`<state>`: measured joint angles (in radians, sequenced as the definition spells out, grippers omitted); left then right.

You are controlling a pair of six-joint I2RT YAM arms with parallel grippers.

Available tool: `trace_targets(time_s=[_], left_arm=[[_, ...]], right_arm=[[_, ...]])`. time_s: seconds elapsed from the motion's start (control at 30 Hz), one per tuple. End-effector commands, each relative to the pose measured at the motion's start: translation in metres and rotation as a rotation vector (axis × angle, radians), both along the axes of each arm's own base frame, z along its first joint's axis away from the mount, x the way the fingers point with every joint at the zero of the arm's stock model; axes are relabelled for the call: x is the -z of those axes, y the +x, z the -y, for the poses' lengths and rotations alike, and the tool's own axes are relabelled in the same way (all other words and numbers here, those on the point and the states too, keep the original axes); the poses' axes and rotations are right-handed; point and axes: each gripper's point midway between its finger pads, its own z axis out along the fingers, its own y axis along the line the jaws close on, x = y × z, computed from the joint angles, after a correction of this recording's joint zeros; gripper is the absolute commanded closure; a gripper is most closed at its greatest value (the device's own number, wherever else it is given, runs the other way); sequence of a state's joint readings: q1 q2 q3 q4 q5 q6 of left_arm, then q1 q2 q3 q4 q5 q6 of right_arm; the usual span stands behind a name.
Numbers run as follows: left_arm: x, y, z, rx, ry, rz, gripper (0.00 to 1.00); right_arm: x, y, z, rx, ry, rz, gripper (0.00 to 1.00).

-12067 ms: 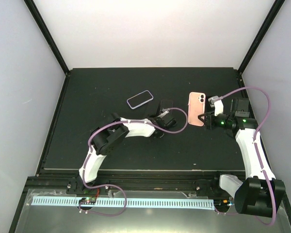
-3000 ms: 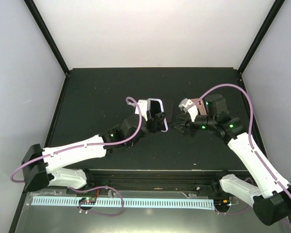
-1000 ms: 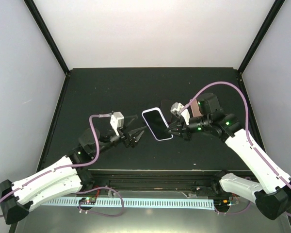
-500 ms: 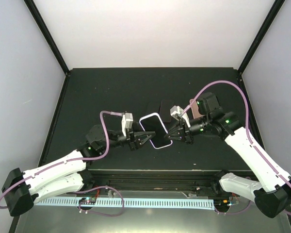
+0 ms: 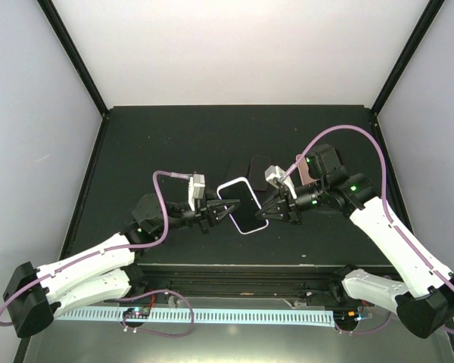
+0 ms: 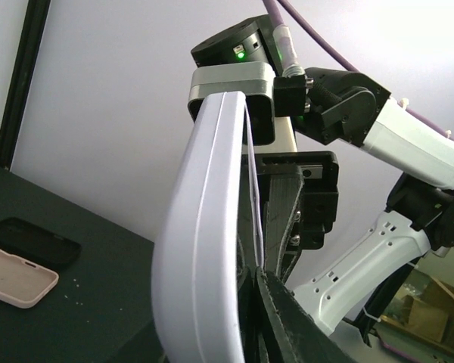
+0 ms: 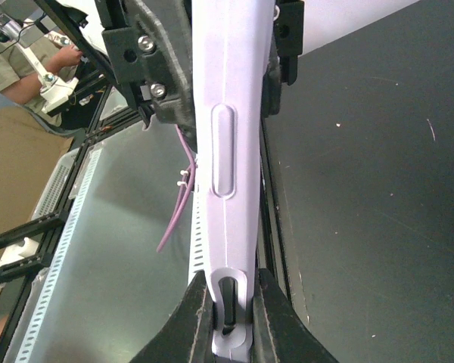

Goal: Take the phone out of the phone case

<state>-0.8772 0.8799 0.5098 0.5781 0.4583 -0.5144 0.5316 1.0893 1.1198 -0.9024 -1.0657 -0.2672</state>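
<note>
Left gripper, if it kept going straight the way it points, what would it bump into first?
The lilac cased phone: the left gripper is right at its edge. Straight behind the phone is the right gripper, pinching the opposite edge, though depth is hard to judge.

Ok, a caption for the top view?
Left gripper and right gripper pinch opposite edges of the cased phone above the table.

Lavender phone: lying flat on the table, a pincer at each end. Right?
No. The lavender phone isn't lying on the table; it's held up off it, as the left wrist view shows. The left pincer and right pincer are indeed at its ends.
</note>
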Motion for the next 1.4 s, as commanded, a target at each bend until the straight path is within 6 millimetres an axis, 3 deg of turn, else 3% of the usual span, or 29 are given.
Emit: trace_targets(time_s=[0.0,0.27,0.5,0.67,0.97,1.1,1.37], left_arm=[[-0.019,-0.015,0.003,0.077,-0.043,0.068,0.83],[-0.012,-0.011,-0.004,0.025,-0.005,0.077,0.95],[-0.021,-0.01,-0.024,-0.014,0.0,0.102,0.99],[-0.024,-0.016,-0.027,0.05,0.03,0.132,0.99],[-0.033,-0.037,-0.025,0.207,0.022,0.17,0.98],[-0.037,-0.038,-0.023,0.224,0.008,0.157,0.98],[-0.043,-0.032,-0.018,0.244,0.013,0.119,0.98]], right_arm=[[-0.019,0.003,-0.003,-0.005,0.05,0.042,0.99],[-0.015,0.004,-0.003,0.005,0.041,0.043,0.96],[-0.003,0.002,0.006,-0.013,-0.018,0.154,0.67],[0.018,-0.008,0.016,-0.079,-0.089,0.231,0.54],[0.036,-0.015,0.017,-0.123,-0.171,0.338,0.53],[0.042,-0.019,0.011,-0.141,-0.191,0.372,0.54],[0.032,-0.042,0.001,-0.208,-0.145,0.425,0.68]])
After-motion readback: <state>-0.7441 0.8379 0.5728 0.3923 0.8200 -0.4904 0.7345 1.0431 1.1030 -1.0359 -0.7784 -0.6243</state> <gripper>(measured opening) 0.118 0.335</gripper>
